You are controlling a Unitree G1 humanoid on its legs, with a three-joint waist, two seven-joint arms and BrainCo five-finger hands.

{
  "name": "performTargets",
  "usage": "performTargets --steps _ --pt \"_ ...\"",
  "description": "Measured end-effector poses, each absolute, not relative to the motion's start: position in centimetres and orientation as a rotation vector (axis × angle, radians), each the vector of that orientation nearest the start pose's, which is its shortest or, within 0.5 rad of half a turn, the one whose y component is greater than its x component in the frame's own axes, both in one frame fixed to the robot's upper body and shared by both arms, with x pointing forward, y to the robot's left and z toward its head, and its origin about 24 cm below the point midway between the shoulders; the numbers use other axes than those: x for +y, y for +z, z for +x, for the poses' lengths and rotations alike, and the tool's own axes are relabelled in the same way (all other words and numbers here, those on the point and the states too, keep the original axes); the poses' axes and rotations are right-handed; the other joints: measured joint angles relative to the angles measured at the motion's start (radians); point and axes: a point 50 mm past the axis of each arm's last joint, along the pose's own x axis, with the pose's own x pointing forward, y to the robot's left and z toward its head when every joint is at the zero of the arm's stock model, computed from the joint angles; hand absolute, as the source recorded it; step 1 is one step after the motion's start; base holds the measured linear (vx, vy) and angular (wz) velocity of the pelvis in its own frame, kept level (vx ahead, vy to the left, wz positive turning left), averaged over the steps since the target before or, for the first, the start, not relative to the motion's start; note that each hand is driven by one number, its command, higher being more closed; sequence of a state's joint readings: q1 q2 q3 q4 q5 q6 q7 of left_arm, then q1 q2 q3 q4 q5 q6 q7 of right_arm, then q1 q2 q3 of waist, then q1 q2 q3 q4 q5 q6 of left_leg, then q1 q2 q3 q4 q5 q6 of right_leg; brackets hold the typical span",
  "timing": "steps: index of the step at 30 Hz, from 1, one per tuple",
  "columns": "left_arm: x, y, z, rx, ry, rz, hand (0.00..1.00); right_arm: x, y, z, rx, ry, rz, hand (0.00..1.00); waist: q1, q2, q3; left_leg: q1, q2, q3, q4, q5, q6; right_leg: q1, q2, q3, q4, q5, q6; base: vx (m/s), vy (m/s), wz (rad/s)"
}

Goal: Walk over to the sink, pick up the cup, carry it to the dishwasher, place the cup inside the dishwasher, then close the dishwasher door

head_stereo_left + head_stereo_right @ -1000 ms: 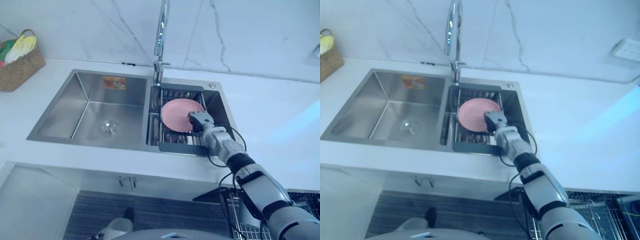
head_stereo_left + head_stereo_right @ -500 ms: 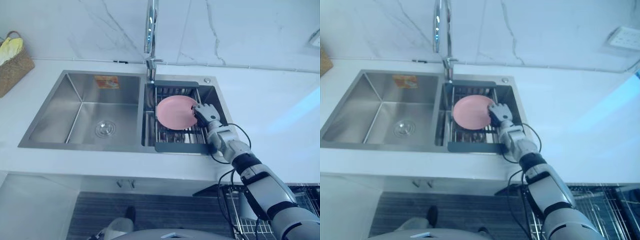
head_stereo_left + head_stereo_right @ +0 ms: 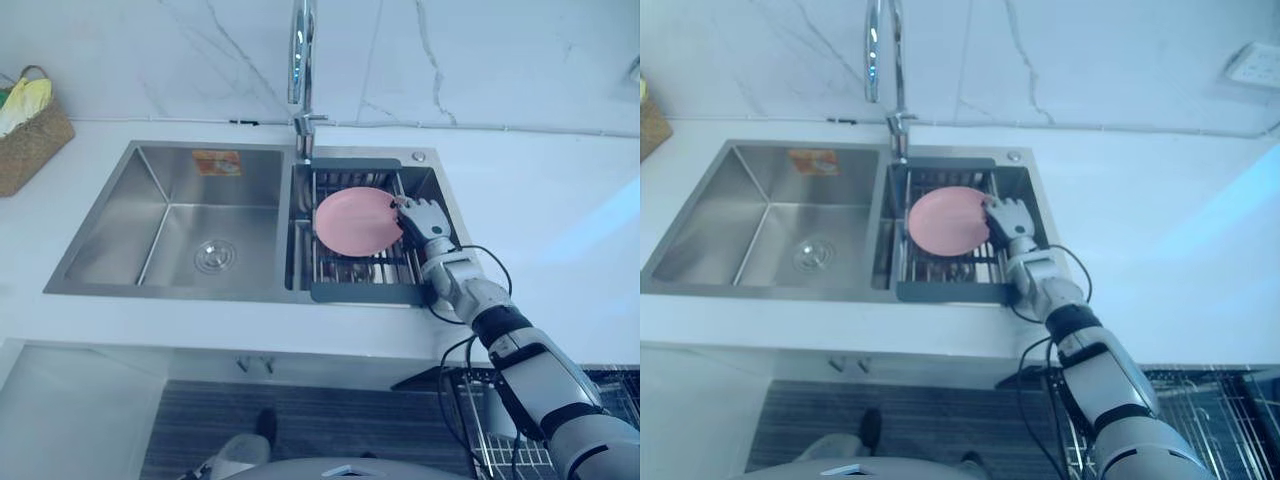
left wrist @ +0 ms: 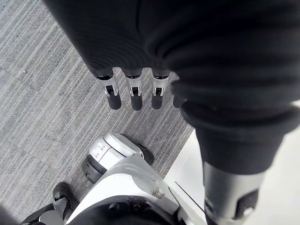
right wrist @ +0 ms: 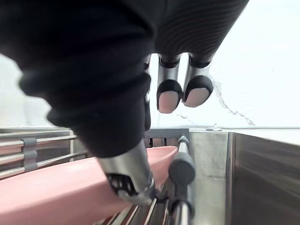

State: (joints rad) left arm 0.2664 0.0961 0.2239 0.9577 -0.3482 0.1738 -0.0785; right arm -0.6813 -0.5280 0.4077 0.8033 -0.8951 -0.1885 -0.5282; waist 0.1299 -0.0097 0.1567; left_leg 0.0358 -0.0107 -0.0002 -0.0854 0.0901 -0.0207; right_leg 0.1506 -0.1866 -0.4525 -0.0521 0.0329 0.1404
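A pink plate [image 3: 355, 221] lies tilted on the wire rack [image 3: 365, 293] in the right basin of the steel sink [image 3: 190, 240]. My right hand [image 3: 420, 218] reaches into that basin at the plate's right edge. In the right wrist view its fingers [image 5: 169, 96] are curled, nearly closed, above the plate [image 5: 47, 187] and the thumb is down by the rim. My left hand [image 4: 133, 91] hangs with straight fingers over the striped floor and holds nothing.
A tall faucet [image 3: 300, 60] stands between the two basins against the marble wall. A woven basket [image 3: 30, 130] sits on the counter at far left. White counter extends to the right, and a wire dishwasher rack [image 3: 480, 440] shows below it at lower right.
The view has shifted slightly. My right hand has moved from the plate's near right rim further back along its right edge.
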Motion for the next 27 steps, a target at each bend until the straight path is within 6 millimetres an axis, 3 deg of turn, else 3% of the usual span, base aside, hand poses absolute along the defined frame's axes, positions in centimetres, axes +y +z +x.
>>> performTargets --steps 8,10,12,15,18,27 --pt "20.8 -16.8 2.0 1.278 0.453 -0.444 0.00 -20.8 12.2 36.2 -0.489 -0.223 -1.432 1.00 -0.002 0.012 -0.001 -0.009 0.000 -0.005 0.000 0.007 0.001 -0.006 0.001 -0.003 -0.001 0.006 0.000 0.00 0.000 0.01" --pt "20.7 -16.8 2.1 1.278 0.452 -0.447 0.00 -20.3 14.3 36.5 -0.577 -0.308 -1.356 1.00 -0.002 0.016 -0.002 -0.016 0.000 -0.006 0.001 0.010 0.001 -0.012 0.002 -0.003 -0.003 0.010 -0.001 0.00 0.000 0.00" --pt "20.6 -16.8 2.1 1.276 0.450 -0.451 0.00 -19.7 18.4 37.1 -0.698 -0.444 -1.221 1.00 0.003 0.020 -0.001 -0.017 -0.001 -0.011 0.003 0.012 0.001 -0.012 0.002 -0.009 -0.007 0.013 -0.002 -0.02 0.002 0.08" --pt "20.5 -16.8 2.3 1.272 0.448 -0.452 0.00 -19.6 21.8 37.2 -0.774 -0.552 -1.071 1.00 0.013 0.020 -0.001 -0.017 -0.004 -0.030 0.003 0.017 0.001 0.004 0.002 -0.032 -0.013 0.013 -0.002 -0.01 -0.005 0.20" --pt "20.5 -16.8 2.4 1.268 0.446 -0.453 0.00 -19.6 22.7 37.3 -0.785 -0.579 -1.002 1.00 0.030 0.019 -0.001 -0.017 -0.004 -0.032 0.000 0.019 0.001 0.007 0.002 -0.035 -0.014 0.012 -0.003 -0.01 0.000 0.06" --pt "20.6 -16.8 2.4 1.263 0.439 -0.455 0.00 -19.1 22.6 37.4 -0.759 -0.601 -0.907 1.00 0.030 0.011 0.000 -0.017 0.000 -0.027 0.000 0.022 0.001 0.013 0.002 -0.038 -0.012 0.012 -0.004 0.00 0.001 0.01"
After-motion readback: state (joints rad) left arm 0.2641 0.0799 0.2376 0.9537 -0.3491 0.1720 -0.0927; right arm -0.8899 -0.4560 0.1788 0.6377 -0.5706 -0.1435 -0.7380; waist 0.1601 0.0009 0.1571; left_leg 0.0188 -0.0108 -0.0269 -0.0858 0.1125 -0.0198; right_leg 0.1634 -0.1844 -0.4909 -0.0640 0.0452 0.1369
